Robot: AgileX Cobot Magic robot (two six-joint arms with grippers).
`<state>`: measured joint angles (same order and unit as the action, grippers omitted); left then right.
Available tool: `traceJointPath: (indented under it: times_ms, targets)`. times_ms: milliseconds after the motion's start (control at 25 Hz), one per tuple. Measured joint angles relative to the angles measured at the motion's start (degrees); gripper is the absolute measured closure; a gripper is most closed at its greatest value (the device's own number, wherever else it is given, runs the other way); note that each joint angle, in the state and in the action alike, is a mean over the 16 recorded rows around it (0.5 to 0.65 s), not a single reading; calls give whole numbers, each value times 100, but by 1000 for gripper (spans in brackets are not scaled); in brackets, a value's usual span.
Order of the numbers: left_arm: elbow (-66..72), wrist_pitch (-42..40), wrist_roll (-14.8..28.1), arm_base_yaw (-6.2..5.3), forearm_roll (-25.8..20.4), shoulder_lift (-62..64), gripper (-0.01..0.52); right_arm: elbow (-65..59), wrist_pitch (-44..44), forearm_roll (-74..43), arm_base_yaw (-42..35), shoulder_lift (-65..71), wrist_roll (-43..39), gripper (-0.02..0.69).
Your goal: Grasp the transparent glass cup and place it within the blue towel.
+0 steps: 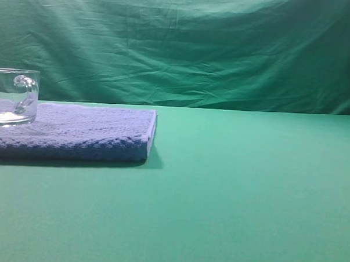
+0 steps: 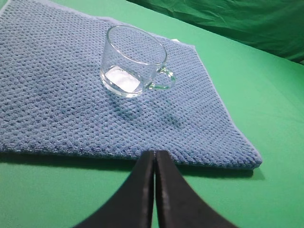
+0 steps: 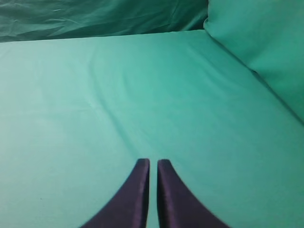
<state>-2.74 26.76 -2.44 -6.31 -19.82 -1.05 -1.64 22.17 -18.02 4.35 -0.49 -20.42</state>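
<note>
Clear glass, the transparent glass cup [image 2: 133, 61] stands upright on the blue towel [image 2: 57, 99]; we see our left gripper [image 2: 155, 156] off the towel's edge, jaws pressed together; right gripper [image 3: 153, 164] likewise nearly closed over bare tabletop [image 3: 95, 95].

smooth green tabletop [image 1: 247, 198] under soft even light, wrinkled green cloth backdrop [image 1: 184, 44] behind
</note>
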Motion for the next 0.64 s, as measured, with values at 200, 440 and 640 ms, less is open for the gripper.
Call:
traceJointPath:
  times_ms: [200, 440, 640]
  targets:
    - [0, 0, 0, 0, 0, 0, 514, 0, 7, 0, 0, 0, 3, 618]
    - [0, 0, 0, 0, 0, 0, 514, 0, 9, 0, 0, 0, 11, 618]
    - [0, 0, 0, 0, 0, 0, 514, 0, 10, 0, 0, 0, 17, 618]
